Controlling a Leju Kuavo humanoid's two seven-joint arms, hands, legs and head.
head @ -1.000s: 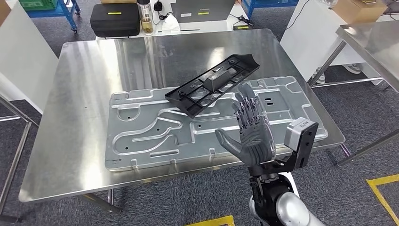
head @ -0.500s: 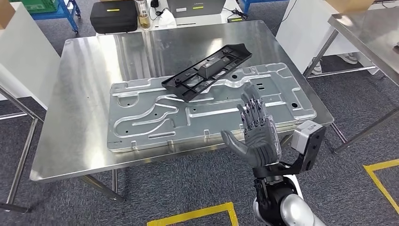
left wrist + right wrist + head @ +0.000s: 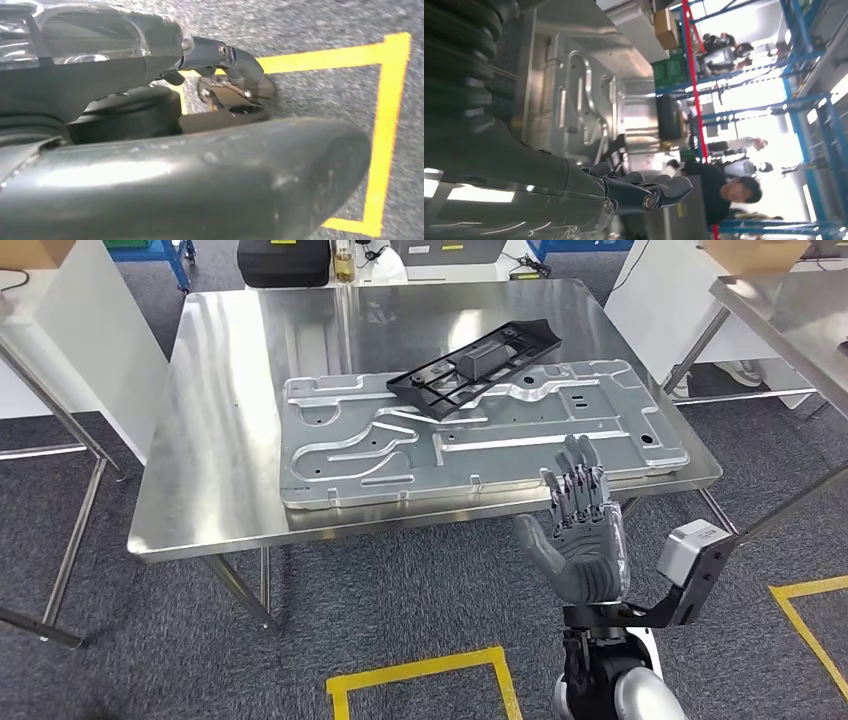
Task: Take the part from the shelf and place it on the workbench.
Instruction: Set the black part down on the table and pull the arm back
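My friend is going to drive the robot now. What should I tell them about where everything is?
Right hand: holds nothing, fingers apart, raised in front of the near edge of the workbench.
Left hand: seen from its wrist camera hanging over the grey floor by yellow tape; whether it is open cannot be told.
The black plastic part lies on the workbench, resting across the far edge of the big stamped metal panel.
Done: the part is on the workbench and let go.
Left: nothing seems to remain, maybe just lower the arm.
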